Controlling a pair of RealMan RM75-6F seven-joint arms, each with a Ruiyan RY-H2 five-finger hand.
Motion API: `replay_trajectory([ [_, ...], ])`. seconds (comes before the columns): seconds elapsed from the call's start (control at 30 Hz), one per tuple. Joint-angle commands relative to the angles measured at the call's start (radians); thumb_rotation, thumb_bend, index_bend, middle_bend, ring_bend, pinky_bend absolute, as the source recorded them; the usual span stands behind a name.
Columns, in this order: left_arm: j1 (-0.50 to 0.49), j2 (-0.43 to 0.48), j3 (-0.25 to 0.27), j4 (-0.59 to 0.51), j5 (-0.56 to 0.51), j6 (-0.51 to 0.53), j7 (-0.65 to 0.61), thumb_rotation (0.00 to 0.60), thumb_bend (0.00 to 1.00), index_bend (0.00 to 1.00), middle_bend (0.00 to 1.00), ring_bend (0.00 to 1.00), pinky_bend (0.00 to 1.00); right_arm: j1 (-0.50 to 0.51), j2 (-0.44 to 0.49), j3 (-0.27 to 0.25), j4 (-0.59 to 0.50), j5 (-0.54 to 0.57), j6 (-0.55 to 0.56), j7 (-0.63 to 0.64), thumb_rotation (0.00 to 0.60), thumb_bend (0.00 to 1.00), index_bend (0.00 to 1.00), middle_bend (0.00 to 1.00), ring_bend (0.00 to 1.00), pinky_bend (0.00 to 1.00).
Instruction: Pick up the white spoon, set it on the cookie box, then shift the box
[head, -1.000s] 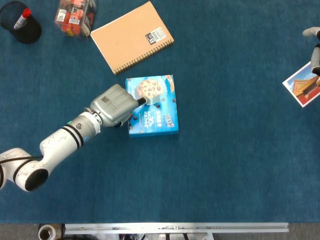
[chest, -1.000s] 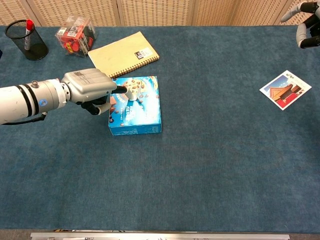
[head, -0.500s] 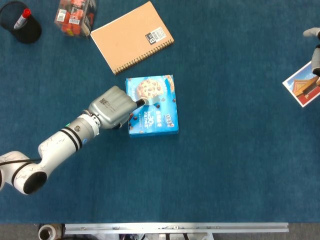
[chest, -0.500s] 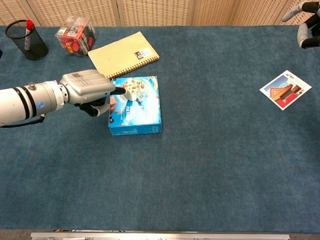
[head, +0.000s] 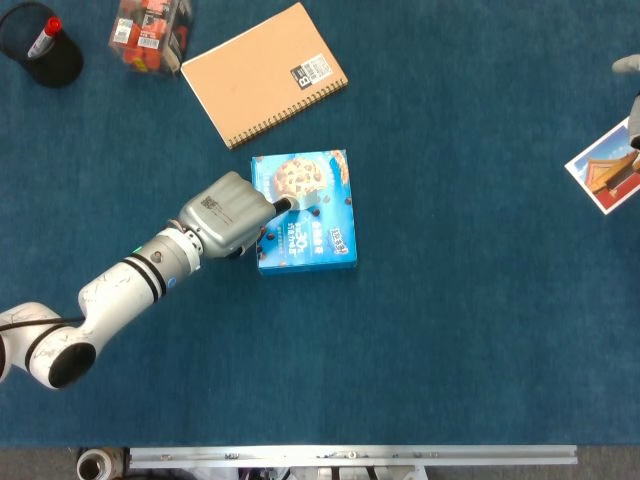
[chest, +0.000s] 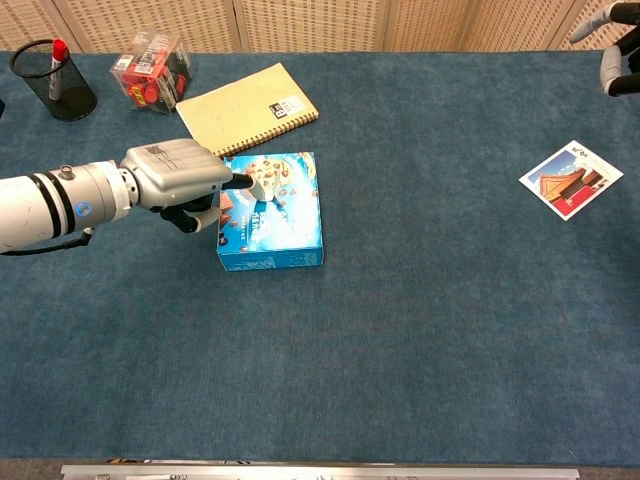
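At the centre-left of the blue-carpeted bench (chest: 420, 330), the flat blue cardboard cookie box (chest: 275, 225) lies face up, with the left hand (chest: 175, 180) at its nine-o'clock edge. The fingers (chest: 240, 181) reach over that edge and hold no spoon; one pale fingertip sits over the printed cookie on the upper part of the lid; in the head view that fingertip shows low over the cookie box (head: 305, 215). Whether the fingertip already touches the lid cannot be told. The low, sideways reach appears chosen so that the hand stands ready beside the box for the push; the hand has nothing to set down. The right hand (chest: 615, 50) is parked at the far two-o'clock corner, well apart from the work; its fingers are slightly open and empty. A tan spiral-bound notebook (chest: 248, 107) lies just beyond the box at twelve o'clock, a likely obstacle if the box is shifted that way.
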Motion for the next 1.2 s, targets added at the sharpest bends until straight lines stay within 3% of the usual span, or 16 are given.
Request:
replay_trajectory([
  [0.03, -0.001, -0.002, -0.001, -0.001, -0.002, 0.001, 0.001, 0.600, 0.80, 0.18, 1.00, 1.00, 1.00, -0.001, 0.000, 0.000, 0.000, 0.000, 0.000, 0.001, 0.600, 0.69, 0.30, 0.78, 0.91, 1.00],
  [1.2, -0.013, -0.009, 0.001, 0.008, -0.046, 0.003, 0.017, 0.600, 0.80, 0.18, 1.00, 1.00, 1.00, -0.012, 0.004, 0.003, 0.007, 0.004, -0.002, 0.012, 0.600, 0.69, 0.30, 0.78, 0.92, 1.00],
])
